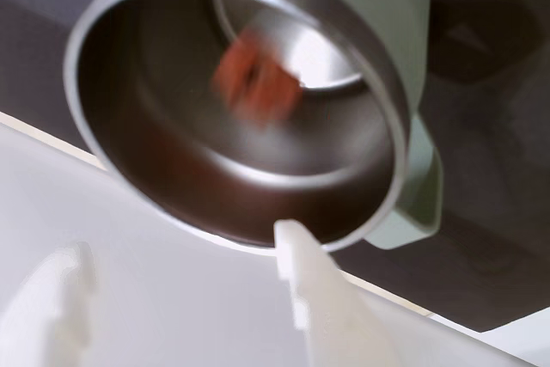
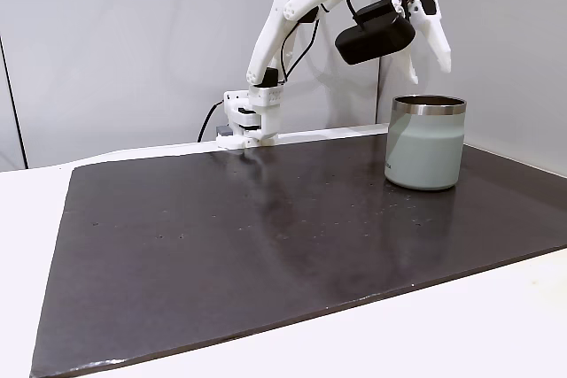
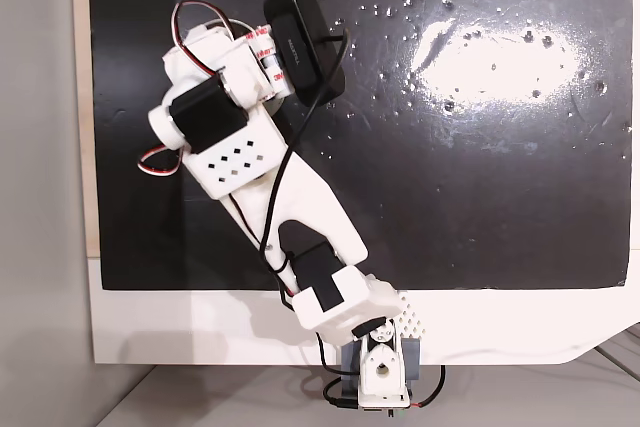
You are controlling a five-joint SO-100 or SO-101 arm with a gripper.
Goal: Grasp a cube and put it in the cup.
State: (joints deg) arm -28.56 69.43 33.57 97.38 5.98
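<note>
The white arm [image 2: 292, 15] reaches out from its base at the back of the worktop [image 2: 496, 325] and hangs its jaws [image 2: 427, 57] just above the cup [image 2: 425, 152], which stands upright on the dark mat [image 2: 248, 236] toward the right side in a fixed view. The two white fingers [image 2: 440, 42] point down at the steel rim, well apart from each other, with nothing between them: the jaws are released.

In the wrist view the cup [image 1: 404, 32] opens toward the camera, its mint-green wall and shiny rim ringing a steel interior. The cube [image 1: 253, 79] shows inside that opening as a reddish-orange smear, too blurred to tell whether it is resting on the bottom or not. Both fingertips [image 1: 296, 247] sit at the lower edge of that view, spread wide, one near the rim's closest point.

From the fixed view looking down, the arm [image 3: 270, 187] stretches diagonally over the mat [image 3: 480, 177], its black wrist camera [image 3: 305, 37] at the far end.
</note>
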